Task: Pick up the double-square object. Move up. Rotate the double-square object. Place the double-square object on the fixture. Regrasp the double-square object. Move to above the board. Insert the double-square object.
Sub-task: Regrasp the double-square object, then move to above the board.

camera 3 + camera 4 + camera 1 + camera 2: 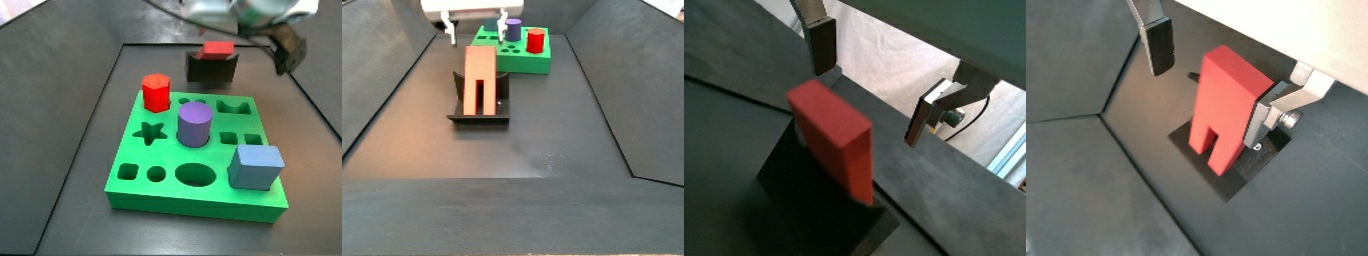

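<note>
Wrist views: claw (1213,75) spread wide, holding nothing, one finger (820,45) off to each side of the double-square object (834,135). Red block standing propped up on the dark fixture (811,205), notch showing on its lower face (1227,105), fixture (1240,170) under it.

Side views: double-square object (218,47) poking out the top of the fixture (210,67), just behind the green board (201,190). Red hexagonal prism (156,93), purple cylinder (195,124) and blue cube (257,166) sitting in the board. From the opposite end, claw (476,30) hanging just above the block (478,78), fixture (480,108) on the dark table (543,140), board (523,55) beyond.
</note>
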Motion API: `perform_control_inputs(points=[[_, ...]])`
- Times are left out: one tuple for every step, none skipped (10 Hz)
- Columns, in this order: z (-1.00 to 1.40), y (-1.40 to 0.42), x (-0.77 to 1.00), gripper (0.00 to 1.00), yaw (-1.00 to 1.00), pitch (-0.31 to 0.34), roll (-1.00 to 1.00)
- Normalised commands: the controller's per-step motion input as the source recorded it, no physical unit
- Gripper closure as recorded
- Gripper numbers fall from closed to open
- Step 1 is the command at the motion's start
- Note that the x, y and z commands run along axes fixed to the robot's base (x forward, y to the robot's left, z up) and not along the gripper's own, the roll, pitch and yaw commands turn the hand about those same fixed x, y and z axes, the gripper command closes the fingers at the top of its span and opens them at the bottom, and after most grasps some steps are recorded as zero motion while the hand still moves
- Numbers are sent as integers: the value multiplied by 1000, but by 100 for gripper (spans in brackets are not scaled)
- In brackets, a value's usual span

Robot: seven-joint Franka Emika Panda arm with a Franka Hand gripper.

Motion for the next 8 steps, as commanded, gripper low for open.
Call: perform_control_inputs(points=[[-667,18,43,0,-86,-42,52],[-553,16,43,0,-80,-31,49],[-322,9,44,0,-60,-9,52],[0,0,0,100,0,0,0],[1000,-90,-224,100,420,-106,-13],[1000,-92,-221,100,405,-127,-21],[1000,-85,-212,100,331,-197,-18],[1000,-78,-207,100,223,-278,-13]])
